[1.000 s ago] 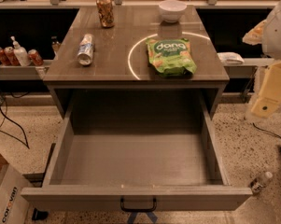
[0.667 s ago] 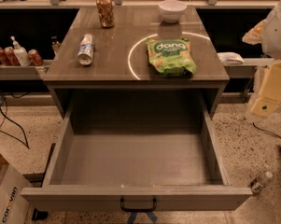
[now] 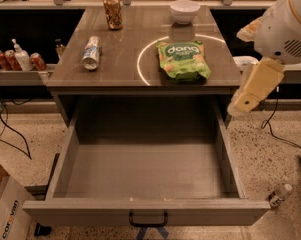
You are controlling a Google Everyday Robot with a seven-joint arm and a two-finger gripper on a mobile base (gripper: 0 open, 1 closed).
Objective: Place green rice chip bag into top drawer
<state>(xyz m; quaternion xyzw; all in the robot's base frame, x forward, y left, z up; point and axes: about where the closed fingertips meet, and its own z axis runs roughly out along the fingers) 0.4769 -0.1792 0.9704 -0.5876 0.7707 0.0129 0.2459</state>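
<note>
We see the gripper (image 3: 244, 102) at the right of the frame, hanging off the table's (image 3: 115, 71) right edge and touching nothing; it is spread wide open. The green chip bag (image 3: 183, 60) lies flat on the tabletop at upper centre. Behind it sits a white bowl (image 3: 185, 10). To the left a silver can (image 3: 91, 53) lies on its side. The drawer (image 3: 145, 211) stands pulled out below.
</note>
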